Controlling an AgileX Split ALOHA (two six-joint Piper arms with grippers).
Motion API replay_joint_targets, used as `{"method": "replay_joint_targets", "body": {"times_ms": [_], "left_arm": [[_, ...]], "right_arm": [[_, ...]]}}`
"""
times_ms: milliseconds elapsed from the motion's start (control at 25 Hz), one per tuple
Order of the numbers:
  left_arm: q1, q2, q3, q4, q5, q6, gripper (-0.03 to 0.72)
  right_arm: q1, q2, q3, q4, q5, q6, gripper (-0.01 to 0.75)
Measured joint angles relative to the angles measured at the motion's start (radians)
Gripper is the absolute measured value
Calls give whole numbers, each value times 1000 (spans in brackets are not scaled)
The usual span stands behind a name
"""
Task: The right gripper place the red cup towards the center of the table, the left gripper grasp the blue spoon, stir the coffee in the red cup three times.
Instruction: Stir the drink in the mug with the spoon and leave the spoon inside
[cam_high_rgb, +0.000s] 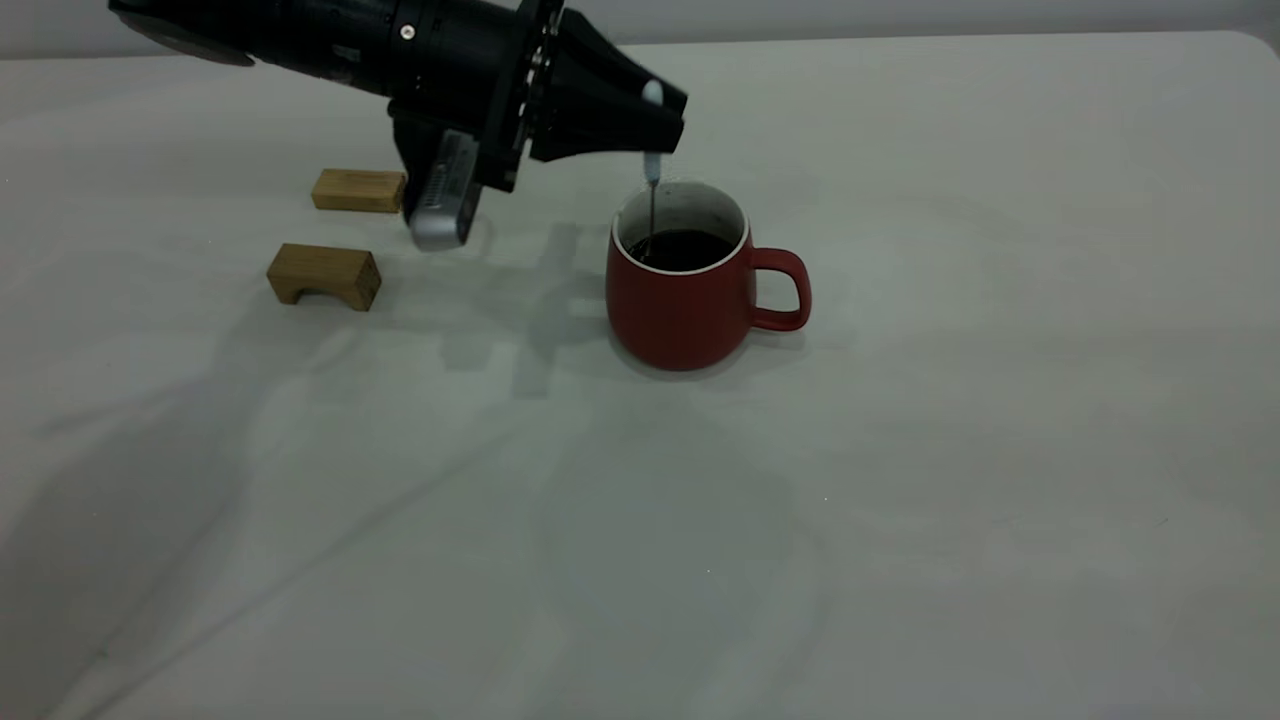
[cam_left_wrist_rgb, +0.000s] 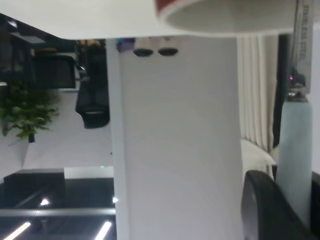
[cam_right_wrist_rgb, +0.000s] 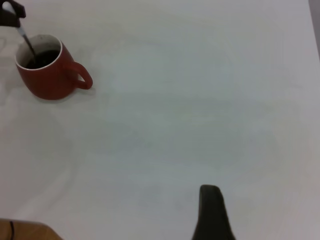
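The red cup (cam_high_rgb: 680, 315) stands upright on the table (cam_high_rgb: 900, 500) near its middle, handle toward the right, with dark coffee (cam_high_rgb: 682, 248) inside. My left gripper (cam_high_rgb: 660, 135) hangs just above the cup's far rim, shut on the blue spoon (cam_high_rgb: 652, 168). The spoon is held upright, and its grey neck dips into the coffee at the cup's left side. The left wrist view shows the pale handle (cam_left_wrist_rgb: 295, 150) pressed against a black finger (cam_left_wrist_rgb: 265, 210). Of my right gripper only one black finger (cam_right_wrist_rgb: 212, 212) shows, open, far from the cup (cam_right_wrist_rgb: 47, 77).
Two wooden blocks lie to the left of the cup, one (cam_high_rgb: 358, 190) behind the left arm's silver-grey part and one (cam_high_rgb: 323, 275) nearer the front. Bare tabletop spreads in front of the cup and to its right.
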Motion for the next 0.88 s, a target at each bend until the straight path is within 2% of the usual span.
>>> {"method": "replay_joint_targets", "body": {"times_ms": [160,320,480,680,760,880], "left_arm": [[-32,0,0,-45,0,33,168],[-64,0,0,-12,7,25,168],[-59,0,0,100,17,-27,168],[-42,0,0,117,10,-16,168],[-42,0,0,117,9,-13,191],[-42,0,0,117,20,-11,314]], "right_arm": [[0,0,0,0,0,0,582],[0,0,0,0,0,0,582],[0,0,0,1,0,0,582],[0,0,0,1,0,0,582],[0,0,0,1,0,0,582],[0,0,0,1,0,0,582]]}}
